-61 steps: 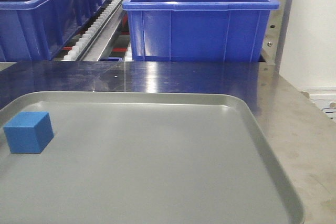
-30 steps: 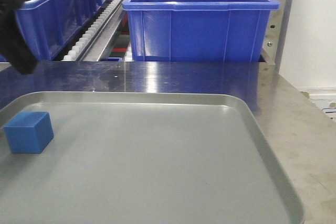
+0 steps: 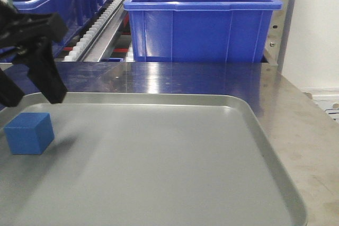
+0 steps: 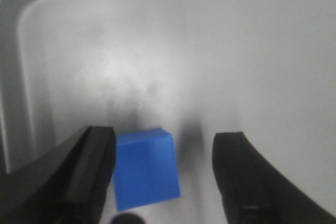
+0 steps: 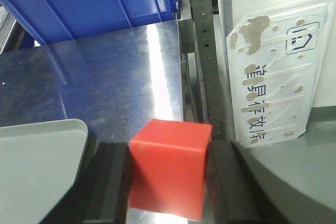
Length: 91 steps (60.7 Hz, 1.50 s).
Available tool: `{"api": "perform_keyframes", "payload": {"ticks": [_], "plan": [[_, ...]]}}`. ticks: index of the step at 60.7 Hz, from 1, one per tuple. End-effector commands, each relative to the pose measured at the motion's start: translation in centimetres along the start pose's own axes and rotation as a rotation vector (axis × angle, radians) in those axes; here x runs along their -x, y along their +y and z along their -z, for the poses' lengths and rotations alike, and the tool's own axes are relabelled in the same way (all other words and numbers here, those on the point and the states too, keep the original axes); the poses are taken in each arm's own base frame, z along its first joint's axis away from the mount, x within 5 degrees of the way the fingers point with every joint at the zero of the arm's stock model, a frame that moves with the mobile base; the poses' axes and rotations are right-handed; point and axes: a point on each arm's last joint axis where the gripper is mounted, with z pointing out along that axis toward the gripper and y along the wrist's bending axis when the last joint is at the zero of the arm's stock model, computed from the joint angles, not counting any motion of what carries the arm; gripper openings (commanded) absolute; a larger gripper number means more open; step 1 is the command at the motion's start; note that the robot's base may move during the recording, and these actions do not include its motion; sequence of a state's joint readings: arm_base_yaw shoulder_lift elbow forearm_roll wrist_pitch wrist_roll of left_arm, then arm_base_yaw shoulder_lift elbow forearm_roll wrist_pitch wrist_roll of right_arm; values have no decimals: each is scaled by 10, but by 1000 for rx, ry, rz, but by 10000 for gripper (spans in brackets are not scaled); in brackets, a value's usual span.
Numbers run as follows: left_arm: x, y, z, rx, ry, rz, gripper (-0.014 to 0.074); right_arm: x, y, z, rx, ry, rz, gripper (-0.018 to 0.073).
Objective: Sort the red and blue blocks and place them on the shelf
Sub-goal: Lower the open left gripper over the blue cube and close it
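The blue block lies on the grey tray near its left edge. My left gripper hangs just above and behind it, open. In the left wrist view the blue block sits between the spread fingers, close to the left one, with a gap on the right side; my left gripper is open. My right gripper is shut on the red block, held over the steel table beside the tray corner. The shelf with roller tracks stands behind.
A large blue tub sits on the shelf straight ahead, another blue tub at the left. A perforated steel upright and a white sign plate stand close to the right gripper. A blue tub is beyond it.
My left gripper has come into the front view from the upper left and lowered to just over the blue block. The block has not moved.
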<state>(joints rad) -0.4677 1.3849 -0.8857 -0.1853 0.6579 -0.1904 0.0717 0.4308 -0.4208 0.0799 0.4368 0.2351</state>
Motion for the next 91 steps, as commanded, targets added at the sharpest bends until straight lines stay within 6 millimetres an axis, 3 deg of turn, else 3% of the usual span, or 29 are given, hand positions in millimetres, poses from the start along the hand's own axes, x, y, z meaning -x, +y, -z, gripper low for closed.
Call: {"api": "perform_keyframes", "payload": {"ticks": [1,91], "plan": [[11,-7,10,-23,-87,11,468,16,4,4,20,-111,12,49],[8,-1,-16,35,9,40,459,16,4,4,20,-111,12,49]]}}
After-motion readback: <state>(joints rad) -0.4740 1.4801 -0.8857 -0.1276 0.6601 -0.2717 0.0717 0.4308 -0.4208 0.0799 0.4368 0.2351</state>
